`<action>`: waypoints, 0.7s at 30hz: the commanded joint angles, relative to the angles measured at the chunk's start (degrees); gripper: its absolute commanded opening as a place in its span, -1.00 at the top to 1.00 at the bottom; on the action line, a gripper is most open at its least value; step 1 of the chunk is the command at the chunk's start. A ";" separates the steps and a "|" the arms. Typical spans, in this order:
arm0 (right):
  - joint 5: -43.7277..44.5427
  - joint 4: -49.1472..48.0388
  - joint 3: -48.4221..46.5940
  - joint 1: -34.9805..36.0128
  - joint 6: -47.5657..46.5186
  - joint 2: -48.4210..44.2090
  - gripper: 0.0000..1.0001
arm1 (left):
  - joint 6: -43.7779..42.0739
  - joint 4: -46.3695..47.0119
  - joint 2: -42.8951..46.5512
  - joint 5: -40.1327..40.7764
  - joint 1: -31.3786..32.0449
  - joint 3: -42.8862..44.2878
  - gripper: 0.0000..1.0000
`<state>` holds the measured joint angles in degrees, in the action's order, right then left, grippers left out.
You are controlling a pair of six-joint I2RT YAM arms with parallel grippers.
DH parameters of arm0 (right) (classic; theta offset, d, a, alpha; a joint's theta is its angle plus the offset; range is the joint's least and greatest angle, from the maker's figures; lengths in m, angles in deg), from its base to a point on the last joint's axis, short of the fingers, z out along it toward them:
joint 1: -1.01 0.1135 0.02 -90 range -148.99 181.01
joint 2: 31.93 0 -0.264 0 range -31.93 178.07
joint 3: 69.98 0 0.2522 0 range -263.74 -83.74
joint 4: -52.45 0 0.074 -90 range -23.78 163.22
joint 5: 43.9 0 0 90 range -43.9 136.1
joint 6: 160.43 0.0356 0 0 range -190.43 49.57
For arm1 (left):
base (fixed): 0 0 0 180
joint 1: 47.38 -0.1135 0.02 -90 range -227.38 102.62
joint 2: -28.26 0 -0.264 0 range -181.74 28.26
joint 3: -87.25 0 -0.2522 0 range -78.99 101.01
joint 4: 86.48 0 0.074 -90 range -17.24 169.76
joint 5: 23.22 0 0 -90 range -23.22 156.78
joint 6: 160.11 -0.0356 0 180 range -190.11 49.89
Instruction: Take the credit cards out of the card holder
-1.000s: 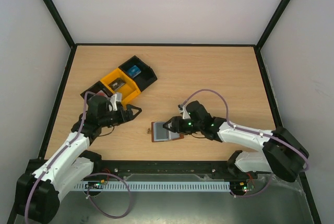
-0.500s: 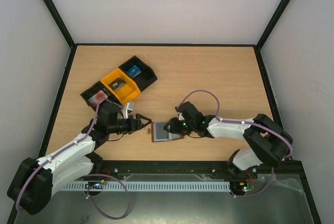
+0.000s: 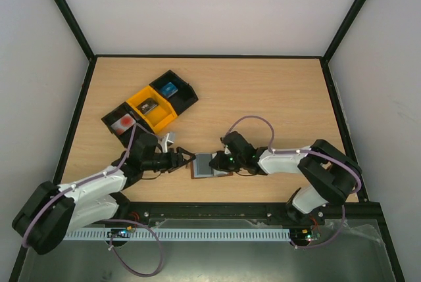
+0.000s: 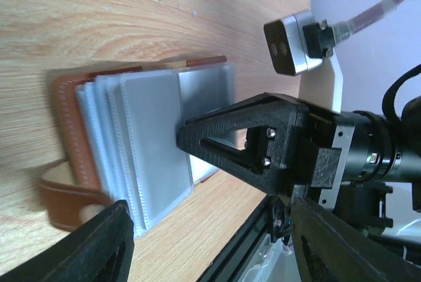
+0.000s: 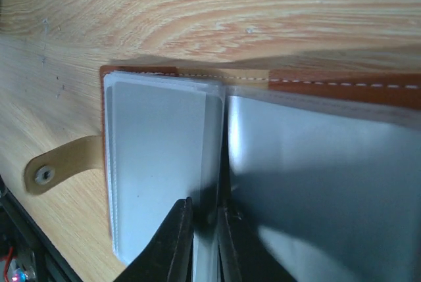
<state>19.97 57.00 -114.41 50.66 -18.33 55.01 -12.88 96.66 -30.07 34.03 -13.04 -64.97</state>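
Note:
The brown card holder (image 3: 205, 165) lies open near the table's front edge, its pale blue-grey pockets (image 4: 150, 144) up, and no card shows in them. My right gripper (image 3: 218, 159) rests on it, its fingers (image 5: 176, 242) nearly closed on a pocket leaf at the centre fold (image 5: 214, 164). My left gripper (image 3: 185, 158) is open and empty just left of the holder, which shows between its fingers (image 4: 99, 246). The white card with a red blotch (image 3: 122, 123), the dark grey card (image 3: 150, 106) and the blue card (image 3: 170, 88) each lie in a tray.
Two black trays (image 3: 187, 96) and a yellow tray (image 3: 164, 119) between them stand in a row at the back left. The holder's strap with a snap (image 5: 62, 164) sticks out to its left. The table's black front rail (image 3: 210, 211) runs close in front of the holder.
My left gripper has moved from beside the trays down and right to the holder's left edge. My right gripper has come down onto the holder.

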 commanded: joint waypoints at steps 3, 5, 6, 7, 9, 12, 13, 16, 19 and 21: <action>2.28 -4.59 4.22 0.43 1.34 0.10 0.89 | 2.08 6.16 -3.40 0.67 2.81 1.28 -0.22; 1.89 -5.93 5.10 0.41 1.87 0.49 0.91 | 2.16 6.14 -4.56 1.67 3.49 2.00 -0.16; 1.62 -6.70 5.48 0.43 2.13 0.64 0.91 | 2.25 6.57 -5.17 2.06 3.87 2.22 -0.14; 1.42 -7.43 5.95 0.45 2.40 0.71 0.92 | 2.18 7.39 -5.93 2.45 4.23 2.38 -0.13; 0.84 -8.75 6.74 0.37 2.84 0.87 0.92 | 1.72 8.38 -7.92 3.52 4.54 2.46 -0.11; -0.91 -11.02 7.90 0.37 3.23 0.89 0.91 | 1.48 10.37 -10.93 6.26 4.50 2.17 -0.04; -1.42 -11.58 8.25 0.44 3.31 0.85 0.90 | 1.60 11.08 -11.81 6.78 4.50 2.04 0.00; -1.32 -11.65 8.81 0.44 3.63 -0.49 0.82 | 2.05 15.20 -14.74 6.16 4.52 1.57 0.02; -0.21 -9.41 8.72 0.38 3.71 -3.01 0.77 | 2.30 18.36 -18.22 5.13 4.52 1.46 0.07; 0.90 -6.99 7.98 0.42 3.17 -4.50 0.77 | 2.77 19.42 -20.16 5.35 4.50 1.47 0.15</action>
<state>18.87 44.39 -106.79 50.77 -14.83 53.28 -10.45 110.70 -47.07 38.95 -8.77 -63.68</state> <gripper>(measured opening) 0.113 0.456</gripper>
